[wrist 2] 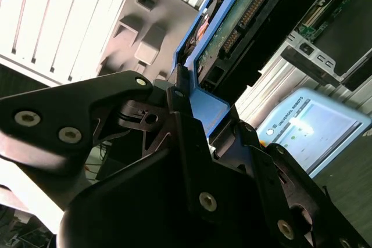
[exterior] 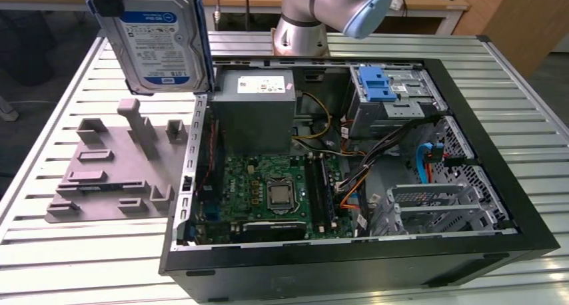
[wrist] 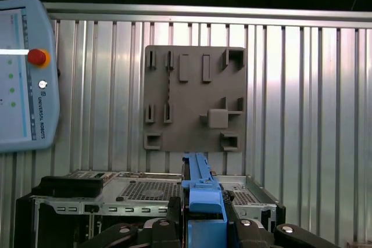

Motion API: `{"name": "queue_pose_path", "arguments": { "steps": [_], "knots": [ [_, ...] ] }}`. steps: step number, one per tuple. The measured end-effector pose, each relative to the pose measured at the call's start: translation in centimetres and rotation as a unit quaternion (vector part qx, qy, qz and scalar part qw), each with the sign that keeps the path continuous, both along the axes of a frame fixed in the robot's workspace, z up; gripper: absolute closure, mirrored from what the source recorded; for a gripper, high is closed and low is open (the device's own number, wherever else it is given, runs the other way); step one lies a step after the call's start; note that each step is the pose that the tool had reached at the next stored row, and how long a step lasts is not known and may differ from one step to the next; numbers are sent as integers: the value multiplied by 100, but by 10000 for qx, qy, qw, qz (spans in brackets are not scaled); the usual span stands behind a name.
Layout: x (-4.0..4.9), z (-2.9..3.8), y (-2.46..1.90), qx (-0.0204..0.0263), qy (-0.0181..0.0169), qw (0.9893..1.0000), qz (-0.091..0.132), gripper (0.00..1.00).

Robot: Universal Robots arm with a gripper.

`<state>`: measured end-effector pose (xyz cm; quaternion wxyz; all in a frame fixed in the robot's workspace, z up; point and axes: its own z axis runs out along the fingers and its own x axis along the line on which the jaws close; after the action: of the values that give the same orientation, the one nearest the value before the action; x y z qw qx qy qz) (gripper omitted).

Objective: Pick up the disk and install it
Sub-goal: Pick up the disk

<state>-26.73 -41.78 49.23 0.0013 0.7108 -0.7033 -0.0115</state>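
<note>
My gripper (wrist: 204,227) pinches the disk (exterior: 158,38) by its blue edge, hanging high beside the PC case (exterior: 356,165). Risk imo: thin edge grip slips, disk drops onto case wall.

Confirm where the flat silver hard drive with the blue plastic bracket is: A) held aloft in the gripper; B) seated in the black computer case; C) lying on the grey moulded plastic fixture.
A: the disk hangs in the air above the slatted metal table, its blue bracket clamped in the gripper.
</note>
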Motion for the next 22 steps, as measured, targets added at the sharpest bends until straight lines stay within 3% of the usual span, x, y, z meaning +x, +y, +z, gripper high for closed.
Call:
{"name": "queue_pose_path", "arguments": {
  "steps": [22],
  "knots": [
    [230,0,0,0,0,10000,0,64]
  ]
}}
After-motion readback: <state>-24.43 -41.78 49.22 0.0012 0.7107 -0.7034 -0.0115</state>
